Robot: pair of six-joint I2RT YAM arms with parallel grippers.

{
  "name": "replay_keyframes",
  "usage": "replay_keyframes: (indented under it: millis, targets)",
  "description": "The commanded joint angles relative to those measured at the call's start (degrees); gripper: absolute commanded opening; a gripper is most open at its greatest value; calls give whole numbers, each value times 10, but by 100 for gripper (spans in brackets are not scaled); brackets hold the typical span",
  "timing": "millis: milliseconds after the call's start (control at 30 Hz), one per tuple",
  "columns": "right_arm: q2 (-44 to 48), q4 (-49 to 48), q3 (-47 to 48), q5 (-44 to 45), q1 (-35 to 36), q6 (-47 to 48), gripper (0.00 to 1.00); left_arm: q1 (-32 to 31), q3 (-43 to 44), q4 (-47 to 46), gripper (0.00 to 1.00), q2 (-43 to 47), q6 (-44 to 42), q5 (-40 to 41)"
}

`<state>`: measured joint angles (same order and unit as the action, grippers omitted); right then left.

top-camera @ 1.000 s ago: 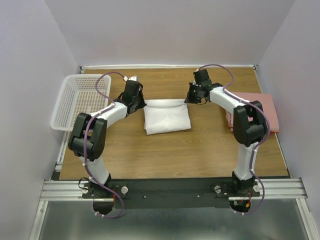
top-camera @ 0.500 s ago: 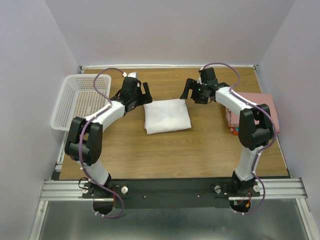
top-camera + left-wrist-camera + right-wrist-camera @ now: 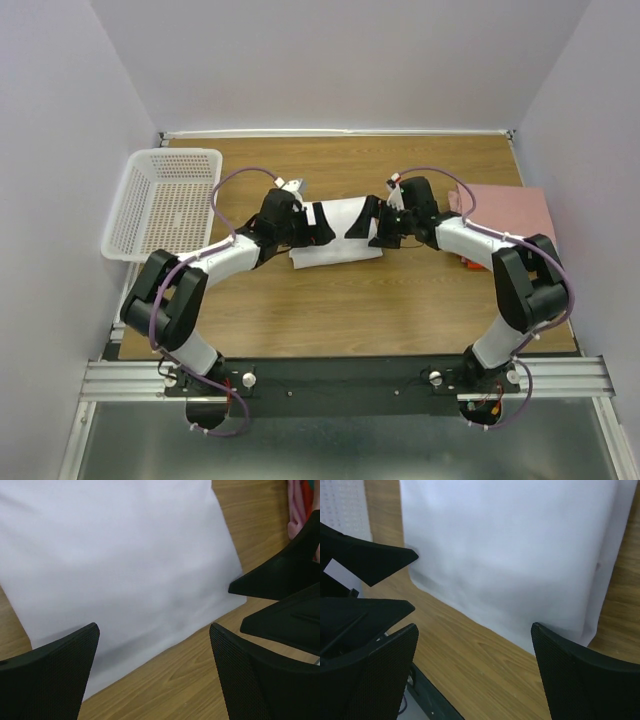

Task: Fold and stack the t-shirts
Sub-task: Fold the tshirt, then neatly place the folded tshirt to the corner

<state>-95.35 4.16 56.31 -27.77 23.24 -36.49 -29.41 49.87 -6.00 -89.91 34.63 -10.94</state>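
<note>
White tee (image 3: 338, 232) lies in the middle of the bench (image 3: 330, 305), folded to a rough rectangle, flat on the wood. Pink tee (image 3: 510, 205) sits well apart at the right w/ a sliver of red-orange cloth (image 3: 467, 262) at its near edge; basket (image 3: 165, 200) is far left. Left end effector (image 3: 320, 228) and right end effector (image 3: 362, 226) are both low over the white tee, facing each other, jaws spread wide, nothing held. Wrist views show only cloth + wood in each gap; can't tell if the tips touch the cloth. Handling, as I judge it: thin cotton, v. light, limp, no stiffness, so it'll sag and come unfolded if lifted by one point, and the layers may slide over each other. Best hold prob. the two near corners, one arm per corner, pinching thru all layers at once and keeping level. Catching only the top layer would peel the fold open. Not fragile, so tips can press down to get under the edge.
</note>
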Motion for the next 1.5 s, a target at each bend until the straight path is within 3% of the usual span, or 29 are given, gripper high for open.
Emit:
replay_keyframes:
  millis: [0,200,400,633,767,967,1133,1467]
  targets:
    - [-29,-58,-39,-9,-2,-18,100,1,-37,-41,98,-16,19,-26]
    - [-23,-62,-124,57,-2,-24,100,1,-99,-60,98,-18,26,-16]
    - [43,-56,-180,83,-3,-10,100,1,-155,-58,98,29,31,7]
    - [169,23,-163,124,-2,37,100,1,-143,53,98,213,24,98]
    - [216,70,-142,203,-2,81,100,1,-140,106,98,315,35,191]
    - [135,97,-48,219,-2,113,100,3,-140,178,98,425,85,302]
    - [33,110,28,247,-1,132,99,5,-169,153,98,488,99,308]
    - [-111,131,110,262,32,141,86,5,-181,144,98,467,84,296]
